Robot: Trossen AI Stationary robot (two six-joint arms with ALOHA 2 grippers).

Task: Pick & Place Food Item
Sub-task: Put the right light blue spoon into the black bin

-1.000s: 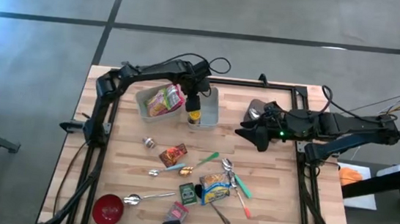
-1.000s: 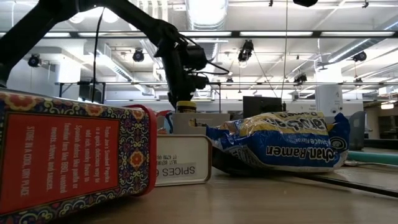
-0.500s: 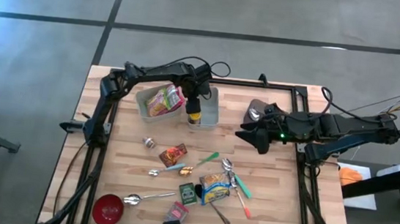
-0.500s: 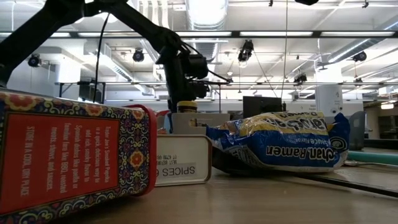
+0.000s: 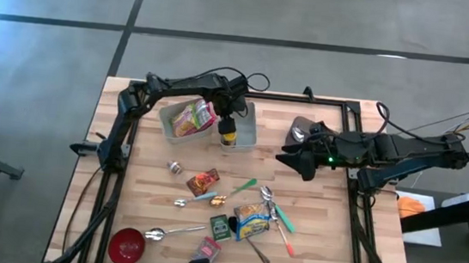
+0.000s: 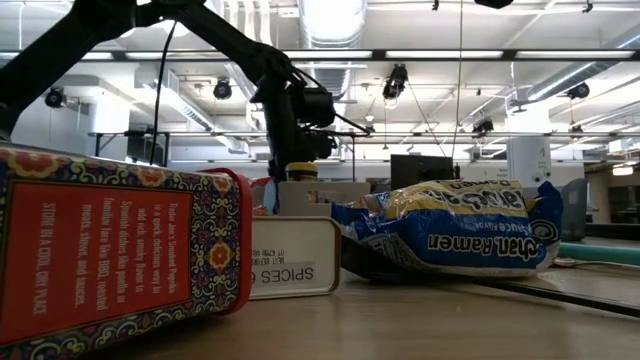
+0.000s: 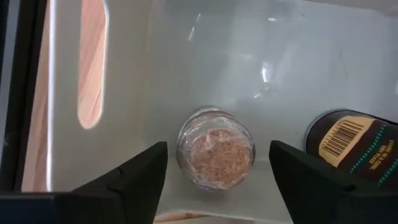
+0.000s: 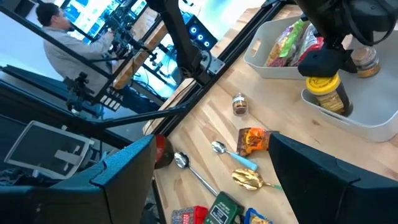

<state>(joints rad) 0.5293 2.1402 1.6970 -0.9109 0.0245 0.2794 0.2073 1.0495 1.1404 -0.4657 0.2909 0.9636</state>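
A dark jar with a yellow lid stands in a white bin at the table's far middle. My left gripper points down just above it, open. In the left wrist view its fingers stand wide apart over the bin floor, with a glass jar of brown spice between them. Beside the jar is a dark container with a barcode. My right gripper hovers open over the table's right middle.
A second white bin to the left holds a snack bag. Nearer on the table lie a red packet, a ramen packet, a spice tin, several spoons and a red bowl. A person sits beyond the table.
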